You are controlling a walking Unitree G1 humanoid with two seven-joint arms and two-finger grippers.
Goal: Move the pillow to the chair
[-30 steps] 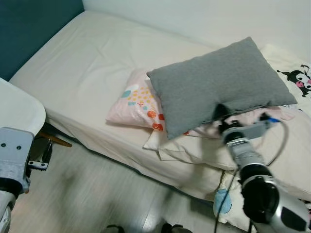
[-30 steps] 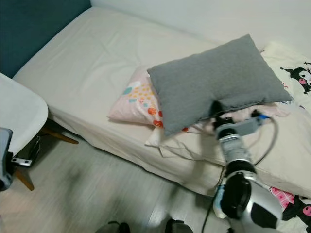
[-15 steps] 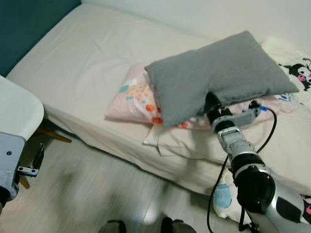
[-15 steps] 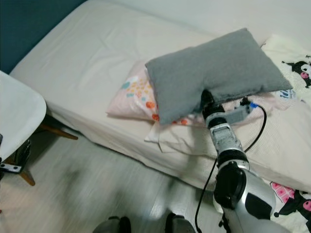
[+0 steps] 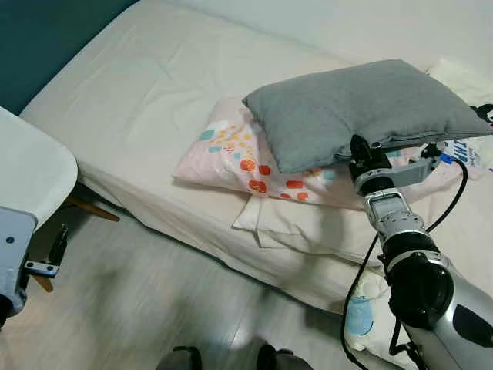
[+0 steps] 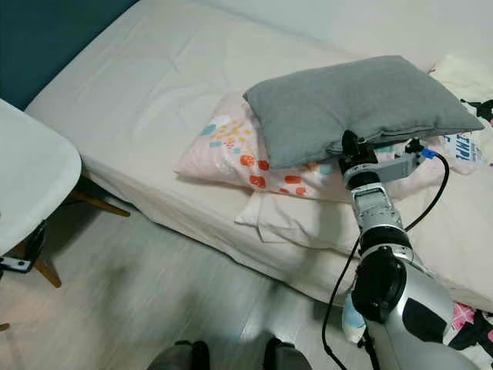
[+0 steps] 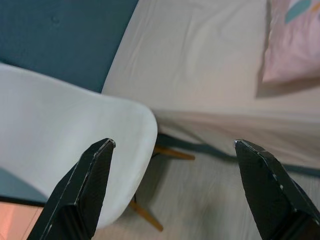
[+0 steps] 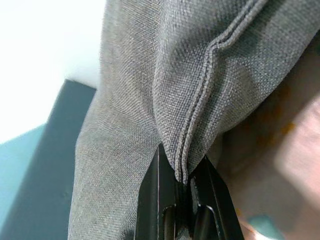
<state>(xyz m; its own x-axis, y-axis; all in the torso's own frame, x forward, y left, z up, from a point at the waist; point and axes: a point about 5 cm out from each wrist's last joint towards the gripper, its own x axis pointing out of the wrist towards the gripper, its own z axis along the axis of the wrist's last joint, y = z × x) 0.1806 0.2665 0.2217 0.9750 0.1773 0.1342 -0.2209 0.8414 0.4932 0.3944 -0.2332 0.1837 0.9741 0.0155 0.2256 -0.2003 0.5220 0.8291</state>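
A grey pillow (image 5: 362, 108) hangs lifted over the bed, above a pink patterned pillow (image 5: 246, 158). My right gripper (image 5: 359, 146) is shut on the grey pillow's near seam; in the right wrist view its black fingers (image 8: 172, 200) pinch the piped edge of the grey pillow (image 8: 165, 90). The white chair (image 5: 31, 173) stands at the left beside the bed. My left gripper (image 7: 175, 185) is open, its fingers (image 7: 82, 190) spread above the white chair (image 7: 60, 145) seat and the floor.
The bed (image 5: 146, 100) with a cream sheet spans the view, with a white pillow (image 5: 300, 227) under the pink one and printed bedding (image 6: 462, 146) at the right. A teal wall (image 5: 46, 38) stands behind the chair. Grey floor (image 5: 154, 308) lies between chair and bed.
The right gripper has raised and levelled the grey pillow, carrying it slightly right, so more of the pink pillow shows. The camera has shifted a little.
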